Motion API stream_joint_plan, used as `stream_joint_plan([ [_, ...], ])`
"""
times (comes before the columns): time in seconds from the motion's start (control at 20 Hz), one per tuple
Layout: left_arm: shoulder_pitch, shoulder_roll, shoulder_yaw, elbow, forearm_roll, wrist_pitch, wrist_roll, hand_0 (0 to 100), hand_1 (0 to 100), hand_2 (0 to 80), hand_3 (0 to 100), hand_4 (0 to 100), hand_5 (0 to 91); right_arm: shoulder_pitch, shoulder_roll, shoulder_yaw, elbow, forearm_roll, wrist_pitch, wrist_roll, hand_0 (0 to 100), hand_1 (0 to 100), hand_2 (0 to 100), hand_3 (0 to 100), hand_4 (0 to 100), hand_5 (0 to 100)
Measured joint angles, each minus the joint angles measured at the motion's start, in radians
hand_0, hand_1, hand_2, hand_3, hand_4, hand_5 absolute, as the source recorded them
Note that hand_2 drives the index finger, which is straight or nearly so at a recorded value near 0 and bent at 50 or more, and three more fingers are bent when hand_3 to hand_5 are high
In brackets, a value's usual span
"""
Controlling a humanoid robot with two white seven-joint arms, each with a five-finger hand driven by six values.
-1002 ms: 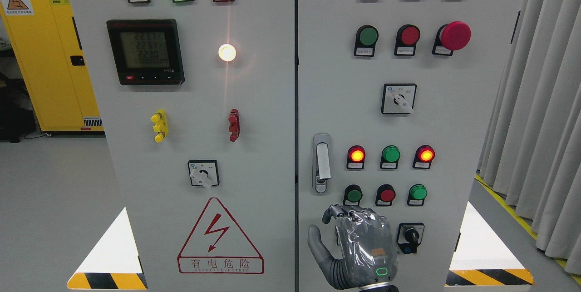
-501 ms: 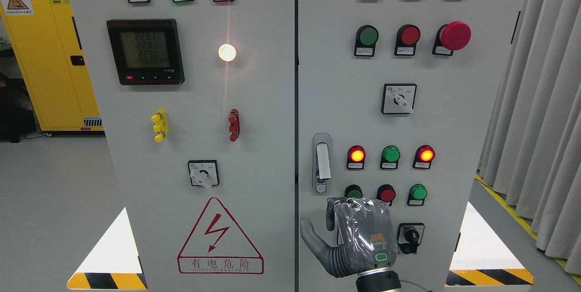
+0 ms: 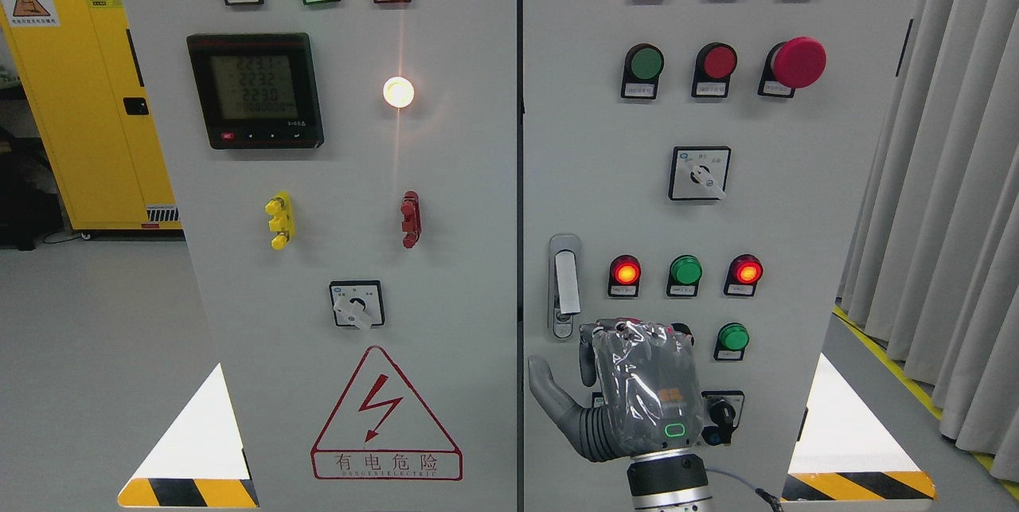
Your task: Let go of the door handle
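Note:
The silver door handle [image 3: 564,284] stands upright on the left edge of the right cabinet door [image 3: 764,201]. My right hand [image 3: 629,384], grey and wrapped in clear plastic, comes up from the bottom edge. It is just below and right of the handle and does not touch it. Its back faces me, its fingers [image 3: 587,357] are curled toward the panel and its thumb [image 3: 545,388] sticks out to the left. It holds nothing. It covers the green and red buttons of the lower row. The left arm is out of view.
Lit indicator lamps [image 3: 685,270], push buttons [image 3: 732,337], a red mushroom stop button [image 3: 798,62] and rotary switches [image 3: 700,173] cover the right door. The left door [image 3: 358,201] bears a meter [image 3: 255,90] and a warning triangle [image 3: 384,416]. Curtains [image 3: 947,177] hang right, a yellow cabinet [image 3: 80,90] stands left.
My right hand has risen along the right door toward the handle, and more of its wrist shows. It now covers the lower green and red buttons. The fingers stay curled.

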Motion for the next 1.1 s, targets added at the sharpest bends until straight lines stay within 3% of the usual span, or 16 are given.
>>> stream_joint_plan([
  [0.85, 0.000, 0.000, 0.000, 0.000, 0.000, 0.000, 0.000, 12, 56, 0.0, 0, 0, 0.0, -0.059, 0.003, -0.010, 0.044, -0.002, 0.017, -0.001, 36, 29, 93, 100, 96, 90],
  [1.1, 0.000, 0.000, 0.000, 0.000, 0.000, 0.000, 0.000, 12, 56, 0.0, 0, 0, 0.0, -0.071, 0.003, -0.012, 0.056, -0.002, 0.022, 0.002, 35, 35, 93, 100, 96, 90],
])
